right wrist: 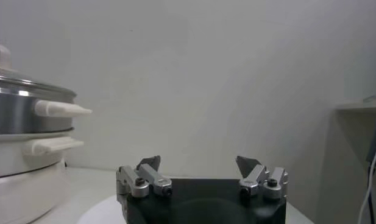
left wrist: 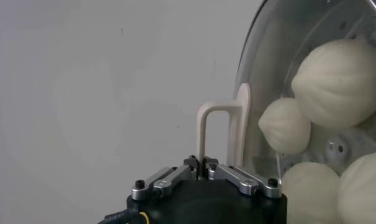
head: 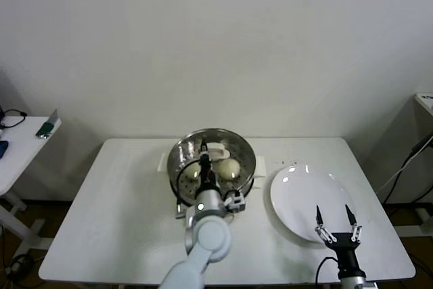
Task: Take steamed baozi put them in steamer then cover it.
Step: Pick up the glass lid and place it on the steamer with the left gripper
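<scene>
Left gripper (head: 203, 145) sits over the steamer (head: 214, 165), jaws clamped together on the cream handle (left wrist: 223, 131) of the glass lid (left wrist: 279, 91); lid rests on top of the steamer rim, covering it; left arm reaches in from the near table edge over the pot. Through the glass, steamed baozi (left wrist: 339, 82) sit inside on the perforated tray; left wrist view shows four buns packed close, head view shows two clearly (head: 227, 168). Steamer stands at the middle back of the white table (head: 128, 214), on its white base with side handles (right wrist: 58, 109). Right gripper (head: 334, 223) hovers near the front right of the table, fingers spread wide apart, holding nothing; it is above the near edge of the white plate (head: 304, 194); plate lies just right of the steamer, bare.
</scene>
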Controlling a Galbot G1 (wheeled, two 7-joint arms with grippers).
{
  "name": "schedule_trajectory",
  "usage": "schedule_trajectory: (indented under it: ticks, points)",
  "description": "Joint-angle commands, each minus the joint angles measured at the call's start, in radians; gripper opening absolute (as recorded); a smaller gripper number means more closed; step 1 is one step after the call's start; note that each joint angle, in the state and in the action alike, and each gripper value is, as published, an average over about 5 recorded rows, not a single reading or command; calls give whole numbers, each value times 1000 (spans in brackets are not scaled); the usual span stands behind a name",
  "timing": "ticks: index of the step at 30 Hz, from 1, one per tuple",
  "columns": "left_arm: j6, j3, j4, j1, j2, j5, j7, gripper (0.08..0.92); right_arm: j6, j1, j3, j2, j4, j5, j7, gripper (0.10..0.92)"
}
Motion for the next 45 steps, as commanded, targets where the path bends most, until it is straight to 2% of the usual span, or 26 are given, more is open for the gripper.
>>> schedule_trajectory:
  ticks: [1, 12, 19, 25, 31, 36, 41, 45]
  points:
    - [-8, -3, 11, 8, 12, -21, -45, 146, 7, -2, -5, 7, 1, -11, -2, 823]
    - [-4, 3, 4, 13, 16, -57, -41, 146, 1, 2, -12, 9, 4, -13, -3, 823]
    - [10, 19, -56, 12, 42, -113, 3, 167, -8, 6, -12, 7, 0, -17, -2, 823]
    - [10, 30, -123, 36, 84, -175, 8, 333, -24, 12, -17, 4, -3, -20, -6, 823]
    - [-23, 40, -263, 75, 133, -323, -64, 506, -38, 24, -31, 6, -14, -14, -2, 823]
    - [-92, 13, -389, 144, 209, -490, -115, 653, -65, 30, -53, 1, -19, 39, 22, 823]
    - [-207, -139, -461, 251, 271, -732, -214, 788, -78, 29, -65, -7, 8, 59, 17, 823]
    - [-315, -355, -488, 320, 292, -1010, -298, 819, -84, 20, -86, -28, 46, 81, 23, 823]
